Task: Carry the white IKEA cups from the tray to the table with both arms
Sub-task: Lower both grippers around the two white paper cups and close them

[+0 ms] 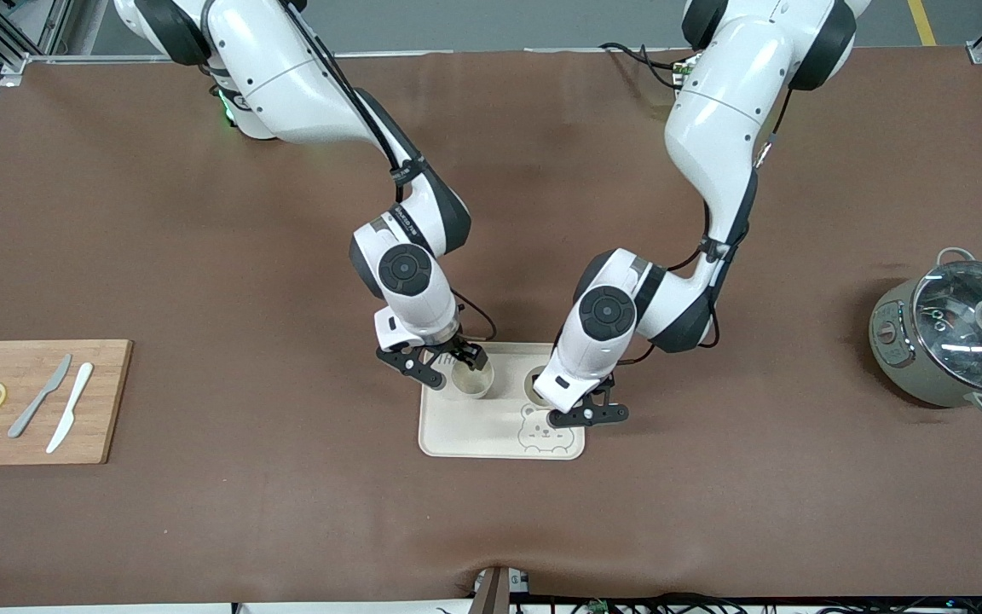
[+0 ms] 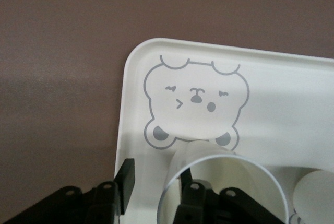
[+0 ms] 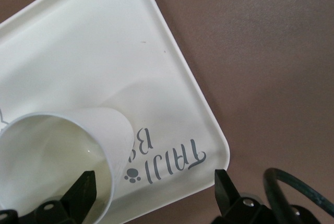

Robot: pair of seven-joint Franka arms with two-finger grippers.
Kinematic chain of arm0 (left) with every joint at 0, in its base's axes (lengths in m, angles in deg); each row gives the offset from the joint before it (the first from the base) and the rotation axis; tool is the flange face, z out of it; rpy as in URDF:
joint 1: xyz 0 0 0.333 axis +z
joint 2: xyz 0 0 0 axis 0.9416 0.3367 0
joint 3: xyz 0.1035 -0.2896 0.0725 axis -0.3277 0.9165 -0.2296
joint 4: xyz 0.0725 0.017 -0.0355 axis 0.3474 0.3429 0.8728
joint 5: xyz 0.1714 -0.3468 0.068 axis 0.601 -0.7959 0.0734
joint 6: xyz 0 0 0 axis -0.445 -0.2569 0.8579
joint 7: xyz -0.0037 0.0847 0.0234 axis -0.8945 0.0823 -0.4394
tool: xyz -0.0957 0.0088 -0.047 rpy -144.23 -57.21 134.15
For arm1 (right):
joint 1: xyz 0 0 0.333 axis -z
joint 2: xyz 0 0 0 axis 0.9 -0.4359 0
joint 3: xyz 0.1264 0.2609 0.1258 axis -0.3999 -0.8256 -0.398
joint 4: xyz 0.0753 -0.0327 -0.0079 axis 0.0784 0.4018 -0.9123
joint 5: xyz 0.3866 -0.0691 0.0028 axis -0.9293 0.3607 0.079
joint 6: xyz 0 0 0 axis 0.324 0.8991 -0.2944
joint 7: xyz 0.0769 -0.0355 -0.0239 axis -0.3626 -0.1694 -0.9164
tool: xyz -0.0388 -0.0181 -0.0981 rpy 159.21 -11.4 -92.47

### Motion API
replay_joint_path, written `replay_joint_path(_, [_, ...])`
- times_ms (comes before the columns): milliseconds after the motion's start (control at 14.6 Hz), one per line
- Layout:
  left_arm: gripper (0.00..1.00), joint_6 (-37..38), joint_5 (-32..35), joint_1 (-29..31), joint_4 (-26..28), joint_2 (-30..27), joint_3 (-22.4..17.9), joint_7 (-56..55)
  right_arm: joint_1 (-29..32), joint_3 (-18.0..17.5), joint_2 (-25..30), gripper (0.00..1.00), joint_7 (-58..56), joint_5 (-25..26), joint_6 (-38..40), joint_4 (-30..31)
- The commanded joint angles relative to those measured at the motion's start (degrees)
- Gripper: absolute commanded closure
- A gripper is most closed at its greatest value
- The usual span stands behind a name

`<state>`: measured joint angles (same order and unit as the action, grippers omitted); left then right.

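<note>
Your right gripper [image 3: 155, 187] is wide open over the wall of the white IKEA cup [image 1: 470, 385] at the tray's [image 1: 491, 439] 11 o'clock, and your left gripper [image 2: 155, 187] is half shut, not yet tight, around the 1 o'clock cup's [image 2: 229, 174] wall, ready to lift both to the table [image 1: 713, 512]

Both arms bent down from their bases toward mid-counter, wrists pointing downward. Left end effector [image 1: 586, 415] low over the tray, one finger [image 2: 125, 178] outside a cup's wall and one inside the rim (partly closed, contact not certain). Right end effector [image 1: 436, 365] low too, fingers [image 3: 225, 186] spread wide astride another cup.
</note>
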<state>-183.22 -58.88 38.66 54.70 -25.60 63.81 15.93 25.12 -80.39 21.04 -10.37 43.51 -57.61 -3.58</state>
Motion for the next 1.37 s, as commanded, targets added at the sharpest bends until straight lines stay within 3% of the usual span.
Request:
replay_joint_path(0, [1.00, -0.32, 1.39, -0.59, -0.54, 0.38, -0.16, -1.43, -0.60, 0.52, -1.34, 0.00, 1.31, 1.07, -0.01, -1.82])
replay_joint_path(342, [1.00, 1.95, 1.39, -0.50, 0.16, -0.85, -0.25, -2.22, -0.60, 0.52, -1.95, 0.00, 1.05, 1.07, 0.08, -3.13])
replay_joint_path(411, [1.00, 4.23, 1.39, -0.42, 0.17, -1.72, -0.25, -2.40, -0.69, 0.44, -2.30, 0.00, 1.05, 1.07, 0.08, -3.57])
replay_joint_path(548, [1.00, 9.06, 1.48, -0.42, 0.17, -3.65, -0.43, -3.98, -0.95, 0.52, -2.48, 0.10, 1.05, 1.07, 0.08, -3.93])
replay_joint_path(822, [1.00, 18.28, 1.48, 0.81, 0.34, -9.27, -0.43, -3.11, -1.04, 0.52, -2.66, 0.11, 0.96, 1.07, 0.08, -3.93])
replay_joint_path(959, [1.00, 21.90, 2.18, 3.26, 1.21, -12.52, -0.34, -0.05, -1.04, 0.52, -2.66, 0.27, 0.87, 1.15, 0.16, -4.19])
replay_joint_path(1301, [1.00, 22.36, 2.27, 10.91, 12.10, -24.04, -0.17, 13.74, -1.04, 0.52, -2.66, 0.58, 0.70, 1.15, 0.25, -4.37])
